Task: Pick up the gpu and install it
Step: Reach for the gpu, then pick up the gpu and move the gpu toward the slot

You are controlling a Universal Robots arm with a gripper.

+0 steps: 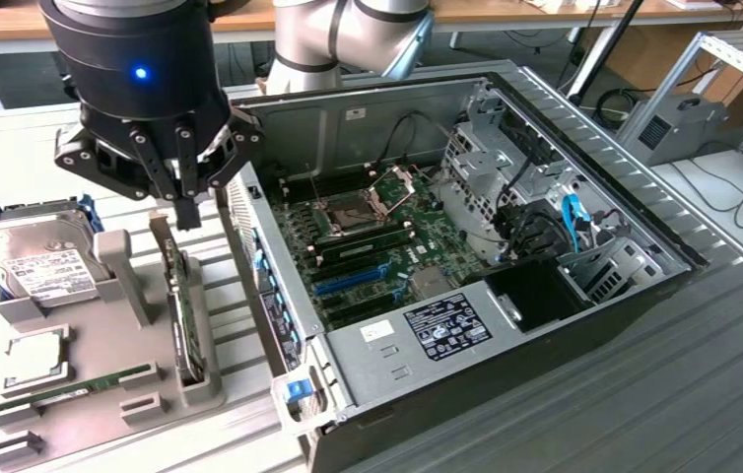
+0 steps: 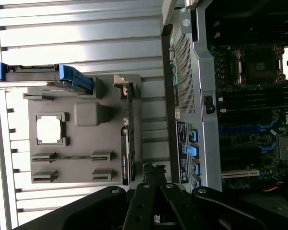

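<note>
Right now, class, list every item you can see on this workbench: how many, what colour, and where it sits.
gpu: one, black, on edge in the fixture, beside the case
hard drive: one, silver with blue frame, fixture's far end
processor chip: one, silver, flat in a fixture pocket
RAM stick: one, green, lying in a fixture slot
fixture: one, grey, on the table
computer case: one, grey and black, side open, to the exterior view's right of the fixture
motherboard: one, dark green, inside the case
table: one, silver, slatted, under everything
arm: one, silver-grey, behind the case
gripper: one, black, shut, above the gpu, holding nothing
</note>
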